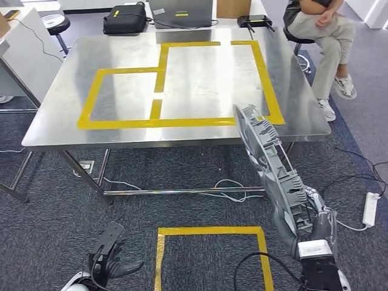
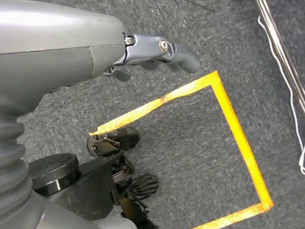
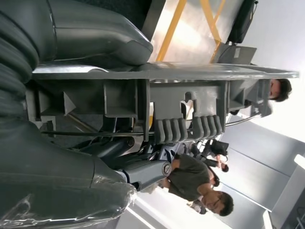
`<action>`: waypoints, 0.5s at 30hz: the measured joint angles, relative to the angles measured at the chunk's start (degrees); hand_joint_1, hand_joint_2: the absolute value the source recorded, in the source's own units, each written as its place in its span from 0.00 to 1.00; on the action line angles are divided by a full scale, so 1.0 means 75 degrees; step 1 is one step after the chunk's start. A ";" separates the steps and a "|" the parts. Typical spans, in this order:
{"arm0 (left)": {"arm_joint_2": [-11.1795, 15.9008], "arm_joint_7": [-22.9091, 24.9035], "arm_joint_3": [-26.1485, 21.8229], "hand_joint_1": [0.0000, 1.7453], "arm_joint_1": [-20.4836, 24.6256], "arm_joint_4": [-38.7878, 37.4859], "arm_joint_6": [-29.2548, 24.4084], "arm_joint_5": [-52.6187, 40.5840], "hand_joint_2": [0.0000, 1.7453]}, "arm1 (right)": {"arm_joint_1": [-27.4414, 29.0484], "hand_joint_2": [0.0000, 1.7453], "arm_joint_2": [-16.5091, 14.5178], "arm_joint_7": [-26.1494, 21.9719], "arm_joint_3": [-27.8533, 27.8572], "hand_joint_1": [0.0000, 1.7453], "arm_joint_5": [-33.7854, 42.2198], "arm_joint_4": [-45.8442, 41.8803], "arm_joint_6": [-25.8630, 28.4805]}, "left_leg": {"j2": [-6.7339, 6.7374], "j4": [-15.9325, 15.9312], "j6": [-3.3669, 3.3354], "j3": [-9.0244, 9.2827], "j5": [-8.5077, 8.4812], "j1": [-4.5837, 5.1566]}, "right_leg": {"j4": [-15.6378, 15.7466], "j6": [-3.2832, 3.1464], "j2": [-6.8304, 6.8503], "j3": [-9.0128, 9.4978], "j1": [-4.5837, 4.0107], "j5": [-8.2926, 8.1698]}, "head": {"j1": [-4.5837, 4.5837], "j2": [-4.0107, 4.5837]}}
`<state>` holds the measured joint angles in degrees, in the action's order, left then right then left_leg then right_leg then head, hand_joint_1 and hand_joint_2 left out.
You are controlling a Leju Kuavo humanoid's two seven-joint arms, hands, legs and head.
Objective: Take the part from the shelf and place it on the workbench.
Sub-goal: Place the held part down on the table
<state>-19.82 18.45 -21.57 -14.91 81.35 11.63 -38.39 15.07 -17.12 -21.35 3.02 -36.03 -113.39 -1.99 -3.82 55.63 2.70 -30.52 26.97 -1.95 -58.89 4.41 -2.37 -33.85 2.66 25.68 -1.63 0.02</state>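
Observation:
A long grey ribbed plastic part (image 1: 267,160) is gripped at its lower end by my right hand (image 1: 316,221). Its far tip reaches up over the near right edge of the steel workbench (image 1: 137,139). The right wrist view has the part (image 3: 172,102) running across the picture, clamped between the thumb and the fingers (image 3: 144,171). Down at the bottom left my left hand (image 1: 112,260) hangs low over the carpet, holding nothing. In the left wrist view its fingers (image 2: 154,47) are stretched out and apart above the floor.
Yellow tape marks rectangles on the workbench top (image 1: 178,91) and a square (image 1: 210,233) on the carpet in front of me. A person (image 1: 320,30) sits at the far right corner of the table. A power strip (image 1: 370,209) and cables lie on the floor at right.

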 joint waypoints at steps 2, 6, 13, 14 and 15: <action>0.0002 -0.0033 -0.0011 0.00 0.0011 -0.0023 0.0014 -0.0014 1.00 | 0.0000 1.00 -0.0003 -0.0013 -0.0005 1.00 -0.0011 0.0000 0.0001 | 0.0107 0.0108 0.0048 -0.0039 0.0067 -0.0024 | -0.0035 -0.0164 0.0029 -0.0009 -0.0030 0.0047 | -0.0060 0.0000; 0.0028 -0.0149 -0.0065 0.00 0.0121 -0.0167 0.0023 -0.0072 1.00 | -0.0001 1.00 -0.0004 -0.0109 -0.0009 1.00 -0.0031 0.0000 0.0001 | 0.0408 0.1877 0.0016 -0.1027 0.0764 0.0034 | -0.0032 -0.0337 0.0118 0.0062 -0.0106 0.0131 | -0.0138 0.0000; 0.0041 -0.0254 -0.0203 0.00 0.0189 -0.0409 0.0023 -0.0143 1.00 | -0.0003 1.00 -0.0004 -0.0262 -0.0020 1.00 -0.0202 -0.0001 0.0009 | 0.0468 0.0481 -0.0267 -0.0732 -0.0411 0.0206 | -0.0008 -0.0258 0.0155 0.0401 -0.0216 0.0441 | -0.0141 0.0000; 0.0042 -0.0257 -0.0213 0.00 0.0205 -0.0428 0.0023 -0.0150 1.00 | -0.0004 1.00 -0.0004 -0.0275 -0.0020 1.00 -0.0224 -0.0002 0.0017 | 0.0476 0.0333 -0.0275 -0.0671 -0.0374 0.0221 | 0.0006 -0.0206 0.0156 0.0429 -0.0226 0.0454 | -0.0144 0.0000; 0.0042 -0.0262 -0.0224 0.00 0.0225 -0.0450 0.0023 -0.0159 1.00 | -0.0004 1.00 -0.0003 -0.0292 -0.0020 1.00 -0.0266 -0.0004 0.0034 | 0.0467 0.0270 -0.0284 -0.0639 -0.0316 0.0225 | 0.0031 -0.0151 0.0159 0.0474 -0.0231 0.0459 | -0.0144 0.0000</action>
<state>-19.51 16.48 -23.24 -13.22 77.97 11.80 -39.58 15.05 -17.15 -23.54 2.86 -38.02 -113.43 -1.73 -0.32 57.65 0.57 -35.31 24.60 -0.26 -58.66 3.28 -1.18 -30.29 0.93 29.12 -2.72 0.02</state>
